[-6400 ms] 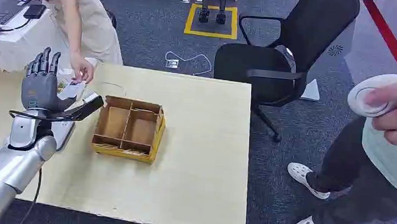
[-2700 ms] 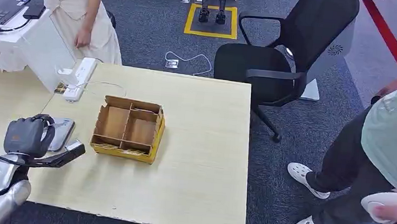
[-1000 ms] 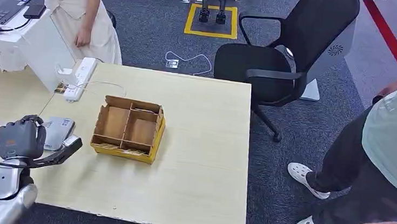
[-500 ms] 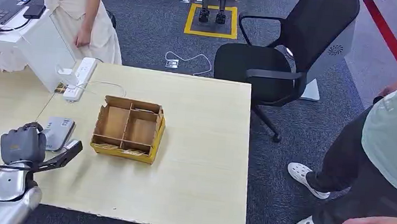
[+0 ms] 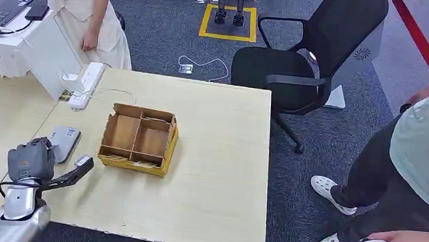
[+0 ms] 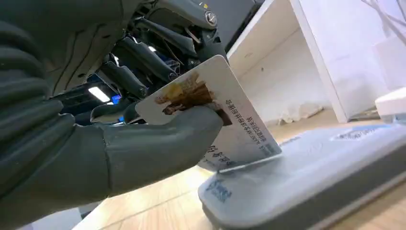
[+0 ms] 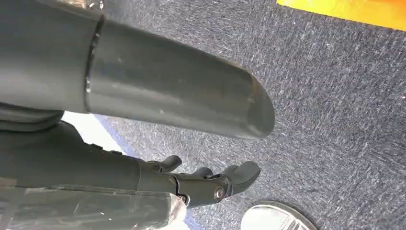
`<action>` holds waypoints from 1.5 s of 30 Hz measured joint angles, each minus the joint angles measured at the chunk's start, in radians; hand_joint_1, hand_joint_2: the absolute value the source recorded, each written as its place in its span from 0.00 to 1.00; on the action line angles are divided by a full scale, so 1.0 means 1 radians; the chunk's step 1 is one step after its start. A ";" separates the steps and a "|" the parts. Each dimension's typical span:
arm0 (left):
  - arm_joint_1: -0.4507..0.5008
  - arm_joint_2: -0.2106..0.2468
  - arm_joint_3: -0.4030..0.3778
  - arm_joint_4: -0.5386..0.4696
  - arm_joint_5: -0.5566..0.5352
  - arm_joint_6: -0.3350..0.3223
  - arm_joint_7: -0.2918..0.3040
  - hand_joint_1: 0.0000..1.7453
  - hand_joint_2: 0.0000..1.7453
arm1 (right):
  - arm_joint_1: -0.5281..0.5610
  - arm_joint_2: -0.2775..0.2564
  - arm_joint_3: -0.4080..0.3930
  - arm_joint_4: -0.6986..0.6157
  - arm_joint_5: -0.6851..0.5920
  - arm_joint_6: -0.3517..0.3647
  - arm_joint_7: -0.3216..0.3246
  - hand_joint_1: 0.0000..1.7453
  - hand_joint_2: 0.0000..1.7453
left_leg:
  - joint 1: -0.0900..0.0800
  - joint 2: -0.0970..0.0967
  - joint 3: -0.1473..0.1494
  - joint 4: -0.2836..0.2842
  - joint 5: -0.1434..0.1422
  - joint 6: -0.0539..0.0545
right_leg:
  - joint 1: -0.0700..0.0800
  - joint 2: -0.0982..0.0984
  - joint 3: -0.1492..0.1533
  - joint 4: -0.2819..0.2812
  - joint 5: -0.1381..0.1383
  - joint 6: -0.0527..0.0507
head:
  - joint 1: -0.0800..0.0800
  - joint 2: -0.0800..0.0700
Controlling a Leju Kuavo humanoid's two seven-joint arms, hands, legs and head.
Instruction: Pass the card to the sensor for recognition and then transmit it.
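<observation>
Pale wooden tabletop [image 5: 215, 156] carries the grey sensor [image 6: 306, 177] just ahead of the left hand [image 5: 32, 160], which pinches the card [image 6: 225, 120] near one end, its free edge touching the sensor. Thin, stiff, slick plastic: it likely wants a firm pinch.

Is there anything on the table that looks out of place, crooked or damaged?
Nothing stands out. The left hand holds the card tilted, its lower edge at the grey sensor. The divided cardboard box sits slightly askew to the table edge, with no damage that I can see.
</observation>
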 joint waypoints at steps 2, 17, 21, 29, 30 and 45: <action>0.008 -0.009 0.000 0.005 -0.010 0.000 0.007 1.00 1.00 | 0.000 0.000 -0.002 0.000 0.000 0.000 -0.002 0.00 0.00 | 0.000 0.000 0.000 0.000 0.000 0.000 | 0.000 0.000 0.000 0.000 0.000 0.000 | 0.000 0.000; 0.051 -0.058 -0.011 0.055 -0.103 -0.011 0.021 1.00 1.00 | 0.003 0.000 -0.016 0.000 -0.010 0.000 -0.019 0.00 0.00 | -0.001 -0.001 0.001 -0.001 0.000 0.000 | -0.001 -0.002 0.002 0.000 -0.001 0.000 | 0.000 0.000; 0.054 -0.063 -0.018 0.067 -0.102 -0.010 0.027 1.00 1.00 | 0.003 0.000 -0.016 0.000 -0.013 0.000 -0.019 0.00 0.00 | -0.002 -0.003 0.003 -0.003 0.000 0.000 | -0.002 -0.004 0.004 0.000 -0.002 0.002 | 0.000 0.000; 0.060 -0.072 -0.018 0.074 -0.089 -0.007 0.033 1.00 1.00 | 0.003 0.000 -0.018 0.000 -0.012 0.000 -0.019 0.00 0.00 | -0.002 -0.004 0.006 -0.003 0.000 0.000 | -0.002 -0.004 0.006 0.000 -0.002 0.002 | 0.000 0.000; 0.060 -0.073 -0.018 0.074 -0.087 -0.007 0.033 1.00 1.00 | 0.003 0.000 -0.019 0.000 -0.010 0.000 -0.019 0.00 0.00 | -0.002 -0.004 0.006 -0.003 0.000 0.000 | -0.002 -0.004 0.006 0.000 -0.002 0.002 | 0.000 0.000; -0.086 -0.040 -0.005 -0.031 0.487 0.096 -0.311 1.00 1.00 | 0.006 0.000 -0.023 0.004 -0.011 0.000 -0.043 0.00 0.00 | -0.001 -0.004 0.004 -0.002 0.001 -0.001 | -0.001 -0.004 0.004 0.000 -0.001 0.001 | 0.000 0.000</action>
